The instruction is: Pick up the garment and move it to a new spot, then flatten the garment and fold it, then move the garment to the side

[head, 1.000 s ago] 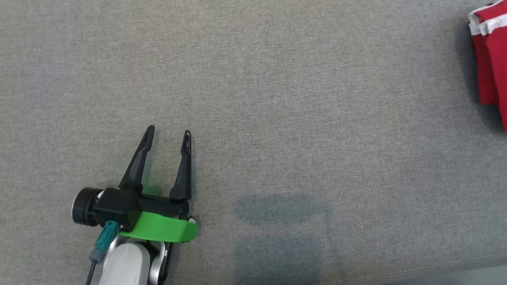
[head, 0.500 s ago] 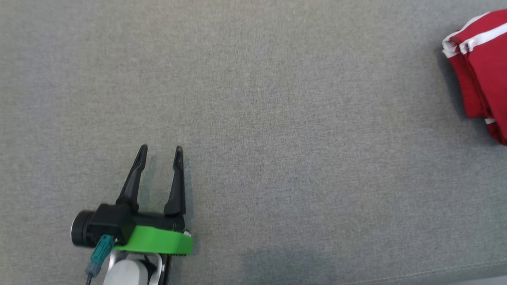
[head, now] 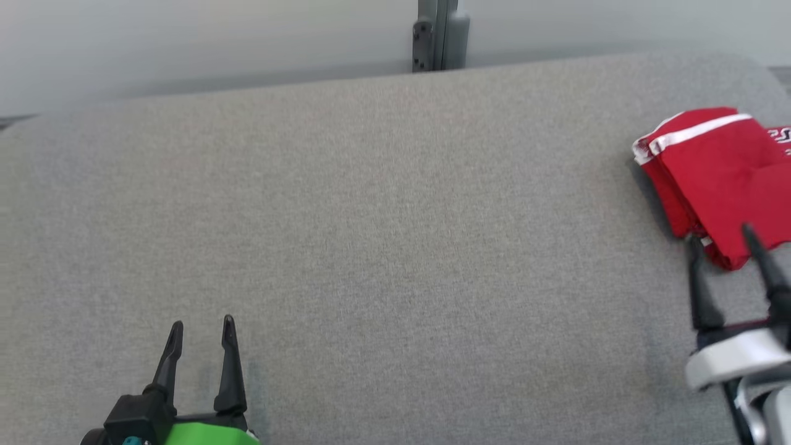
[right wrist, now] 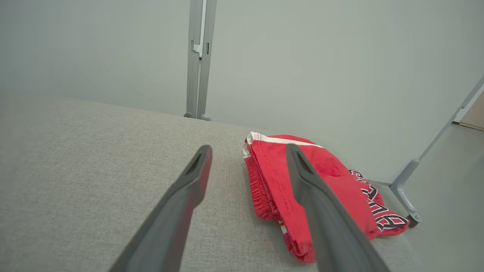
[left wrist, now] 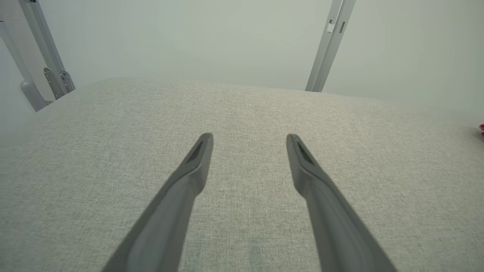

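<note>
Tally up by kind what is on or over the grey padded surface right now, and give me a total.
Folded red garment with white trim: 1
Grippers, both open: 2 (left gripper, right gripper)
Total: 3, all over the grey padded surface

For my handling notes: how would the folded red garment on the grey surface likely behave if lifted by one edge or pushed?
Probably floppy: the red garment lies in soft stacked layers, so lifting one edge would likely undo the fold. Thin cloth, so likely light. Pushed, it may bunch rather than slide on the textured grey surface.
</note>
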Controlling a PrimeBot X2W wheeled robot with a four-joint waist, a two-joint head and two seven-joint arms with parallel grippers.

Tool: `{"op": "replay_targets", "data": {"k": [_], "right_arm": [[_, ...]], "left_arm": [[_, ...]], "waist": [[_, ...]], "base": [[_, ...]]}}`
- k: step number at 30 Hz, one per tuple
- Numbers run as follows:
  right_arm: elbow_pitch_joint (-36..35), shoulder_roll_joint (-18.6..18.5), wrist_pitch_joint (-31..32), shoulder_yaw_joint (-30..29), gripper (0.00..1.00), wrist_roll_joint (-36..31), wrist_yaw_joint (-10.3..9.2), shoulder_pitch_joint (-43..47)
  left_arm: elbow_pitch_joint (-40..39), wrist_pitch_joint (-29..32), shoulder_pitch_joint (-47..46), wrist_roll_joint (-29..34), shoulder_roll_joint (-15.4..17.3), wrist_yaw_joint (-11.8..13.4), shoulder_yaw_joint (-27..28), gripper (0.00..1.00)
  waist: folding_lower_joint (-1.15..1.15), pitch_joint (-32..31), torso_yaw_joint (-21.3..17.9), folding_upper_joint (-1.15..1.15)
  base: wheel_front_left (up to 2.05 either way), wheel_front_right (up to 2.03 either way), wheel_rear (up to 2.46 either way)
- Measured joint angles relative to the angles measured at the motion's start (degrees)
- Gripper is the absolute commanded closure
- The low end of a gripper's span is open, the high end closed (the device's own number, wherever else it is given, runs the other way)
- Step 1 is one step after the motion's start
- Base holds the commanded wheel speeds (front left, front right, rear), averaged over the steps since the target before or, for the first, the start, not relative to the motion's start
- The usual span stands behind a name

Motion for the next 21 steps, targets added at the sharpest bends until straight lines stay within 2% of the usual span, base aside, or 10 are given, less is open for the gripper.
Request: {"op": "replay_targets", "data": {"k": [3, 6, 10, 14, 21], "right_arm": [[1.12, 3.20, -1.10, 1.29, 0.00, -2.05, 0.01, 3.37], [-1.27, 6.76, -1.26, 1.23, 0.00, -2.57, 0.01, 6.19], [-2.64, 9.77, -1.27, -1.04, 0.00, -2.86, 0.00, 9.22], [-3.37, 11.69, -1.27, -1.83, 0.00, -2.98, 0.00, 10.54], [-2.80, 12.49, -1.27, -1.72, 0.00, -3.24, 0.00, 10.81]], "left_arm": [[1.23, -0.01, 0.63, 1.41, 0.02, -1.23, 1.36, 0.00], [2.40, -0.01, 1.20, 1.90, 0.01, -1.87, 1.90, 0.00], [3.32, -0.01, 1.33, 1.82, 0.01, -3.38, 2.00, 0.00], [4.22, -0.01, 1.53, 1.82, 0.01, -4.09, 2.18, 0.00], [5.54, -0.01, 1.60, 1.09, 0.01, -4.19, 2.56, 0.00]], "waist": [[0.00, -2.89, 0.16, 0.00], [0.00, -5.28, 0.42, 0.00], [0.00, -7.61, 0.68, 0.00], [0.00, -9.02, 0.55, 0.00], [0.00, -9.75, -0.78, 0.00]], "base": [[0.00, 0.00, 0.00], [0.00, 0.00, 0.00], [0.00, 0.00, 0.00], [0.00, 0.00, 0.00], [0.00, 0.00, 0.00]]}}
